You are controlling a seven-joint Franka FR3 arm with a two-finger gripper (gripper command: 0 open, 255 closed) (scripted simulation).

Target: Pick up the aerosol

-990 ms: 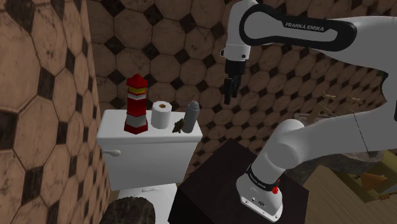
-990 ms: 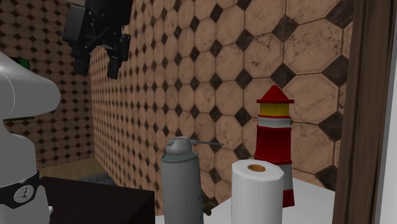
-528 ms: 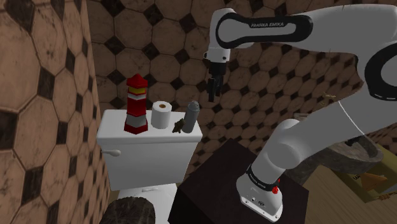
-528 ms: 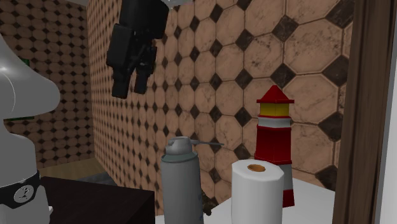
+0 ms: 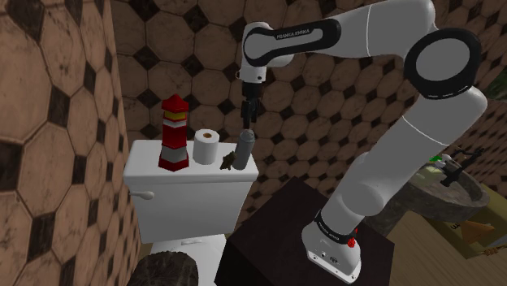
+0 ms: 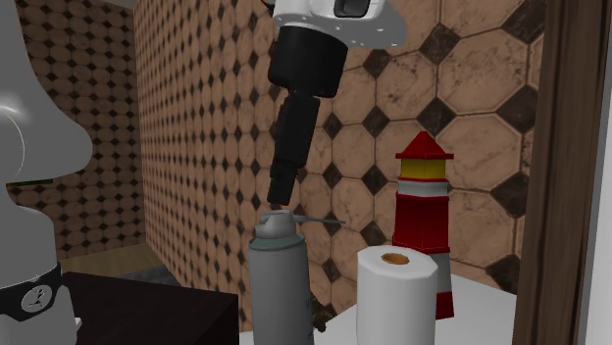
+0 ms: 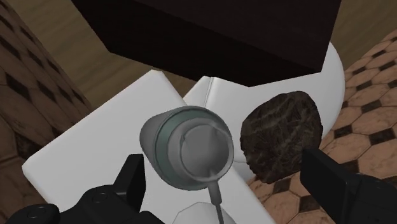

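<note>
A grey aerosol can (image 5: 245, 149) with a thin nozzle straw stands upright on the white toilet tank lid (image 5: 191, 175), at the end nearest the arm. My gripper (image 5: 247, 123) hangs straight above it, pointing down, with its tips just over the cap (image 6: 277, 226). From the wrist, the can's round top (image 7: 193, 147) lies between my two black fingers (image 7: 132, 184), closer to one of them. The gripper (image 7: 232, 186) is open and holds nothing.
A red-and-white lighthouse figure (image 5: 174, 134) and a toilet paper roll (image 5: 206, 147) share the lid, with a small dark object (image 5: 229, 160) beside the can. The tiled wall rises close behind. The dark stand (image 5: 280, 236) sits beside the toilet, and a rough dark lump (image 7: 283, 136) lies below.
The arm has swung toward the shoulder view's left and come down. The gripper went from high and off to the side of the can to just above its cap.
</note>
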